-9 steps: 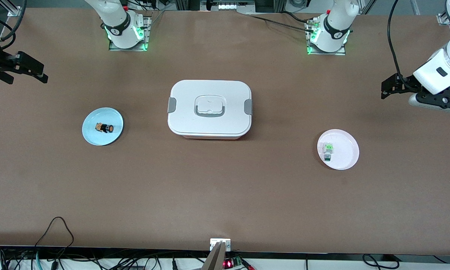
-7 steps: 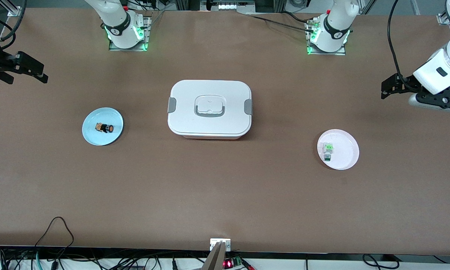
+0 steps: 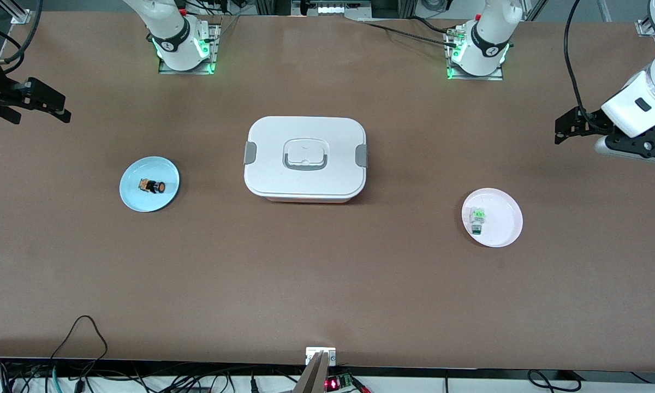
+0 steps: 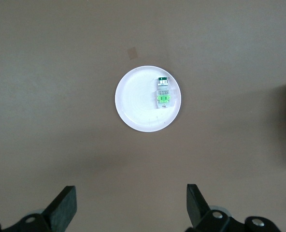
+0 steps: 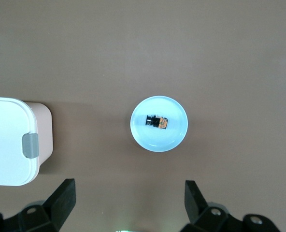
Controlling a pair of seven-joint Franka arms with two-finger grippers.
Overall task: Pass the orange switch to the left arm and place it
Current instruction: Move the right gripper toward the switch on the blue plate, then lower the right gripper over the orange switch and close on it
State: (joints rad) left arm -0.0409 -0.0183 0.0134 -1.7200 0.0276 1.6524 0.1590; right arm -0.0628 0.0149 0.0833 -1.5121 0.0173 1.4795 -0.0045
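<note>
The orange switch (image 3: 153,186), black and orange, lies on a light blue plate (image 3: 136,197) toward the right arm's end of the table. In the right wrist view the switch (image 5: 156,122) and its plate (image 5: 158,139) are well below. My right gripper (image 3: 60,109) is open and empty, high over the table's edge at that end; it also shows in the right wrist view (image 5: 128,200). The white box (image 3: 305,159) stands closed in the middle of the table. My left gripper (image 3: 563,130) is open and empty, high over the left arm's end; it also shows in the left wrist view (image 4: 131,205).
A pink plate (image 3: 503,219) with a green-and-white switch (image 3: 476,217) lies toward the left arm's end; both show in the left wrist view, plate (image 4: 135,104) and switch (image 4: 163,93). The box's corner and a grey clasp (image 5: 31,145) show in the right wrist view.
</note>
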